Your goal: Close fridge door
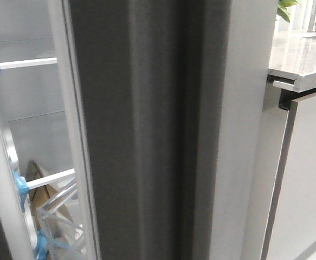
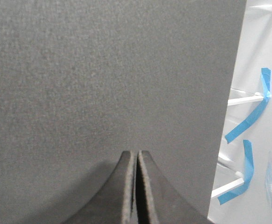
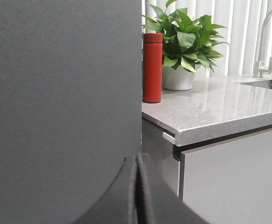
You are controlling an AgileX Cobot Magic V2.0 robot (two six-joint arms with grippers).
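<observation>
The fridge door (image 1: 147, 135) stands open and edge-on in the front view, a thick dark-grey slab with a dark vertical groove and a white-trimmed inner side (image 1: 73, 135). Neither gripper shows in the front view. My left gripper (image 2: 137, 154) is shut and empty, its tips close to a flat matte dark-grey face (image 2: 103, 70); I cannot tell if they touch. My right gripper (image 3: 138, 158) is shut and empty, right by the edge of a flat dark-grey face (image 3: 61, 93). I cannot tell whether each face is the door or the second panel.
The fridge interior (image 1: 33, 119) with white shelf rails and blue tape (image 2: 247, 121) lies left of the door. To the right are a grey stone counter (image 3: 219, 107) with a red bottle (image 3: 152, 60) and a potted plant (image 3: 184, 42), and pale cabinet doors (image 1: 309, 179) below.
</observation>
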